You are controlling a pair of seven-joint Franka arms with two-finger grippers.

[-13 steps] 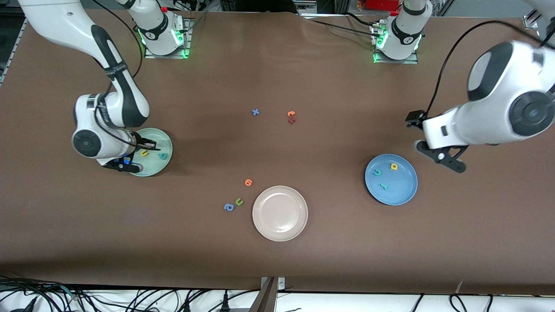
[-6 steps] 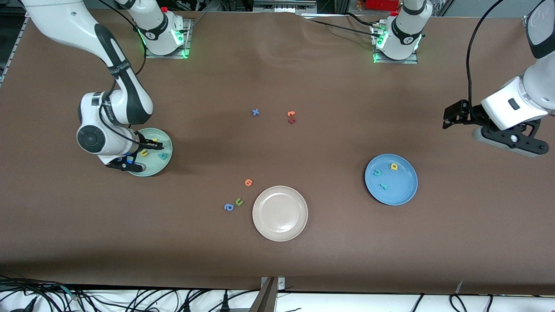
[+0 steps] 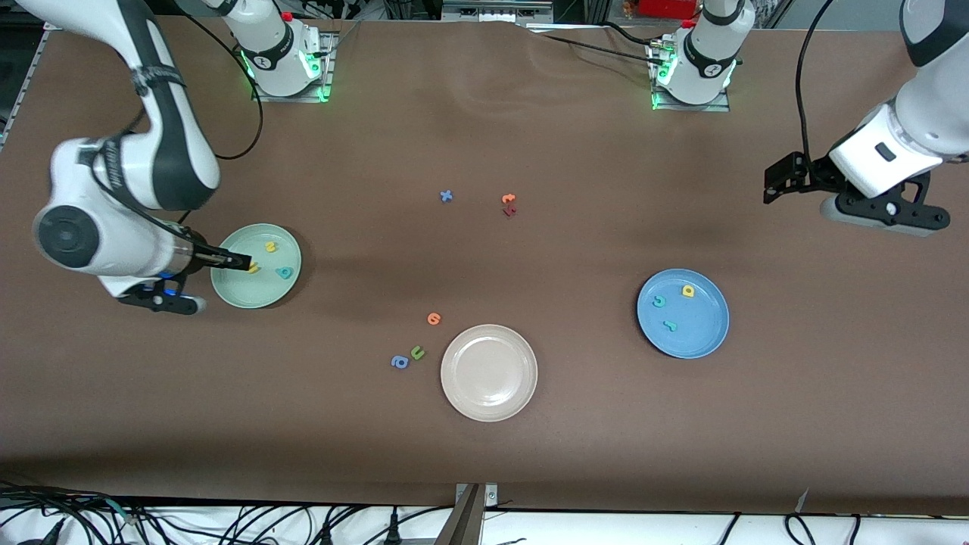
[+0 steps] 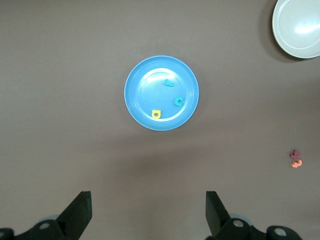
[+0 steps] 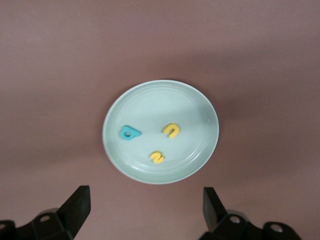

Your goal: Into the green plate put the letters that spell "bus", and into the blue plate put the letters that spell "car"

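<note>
The green plate [image 3: 261,294] [image 5: 150,100] lies toward the right arm's end of the table. In it lie a teal "b" [image 3: 284,272] [image 5: 129,133], a yellow "u" [image 3: 253,268] [image 5: 171,130] and a yellow "s" [image 3: 270,246] [image 5: 157,157]. My right gripper [image 3: 241,263] [image 5: 146,207] hangs open and empty above the plate's rim. The blue plate [image 3: 700,334] [image 4: 145,80] holds a teal "c" [image 3: 659,300] [image 4: 178,102], a yellow "a" [image 3: 688,290] [image 4: 156,114] and a teal "r" [image 3: 670,326] [image 4: 169,83]. My left gripper [image 3: 780,182] [image 4: 148,210] is open and empty, high over bare table near the blue plate.
A beige-white plate [image 3: 488,397] [image 4: 297,25] sits nearest the front camera. Beside it lie an orange letter [image 3: 433,319], a green "u" [image 3: 417,352] and a blue "a" [image 3: 400,362]. Mid-table lie a blue "x" [image 3: 447,196] and an orange and dark red pair [image 3: 509,204].
My right gripper opened, left the yellow "s" in the green plate, and rose back toward its end of the table. The left arm swung away from the blue plate.
</note>
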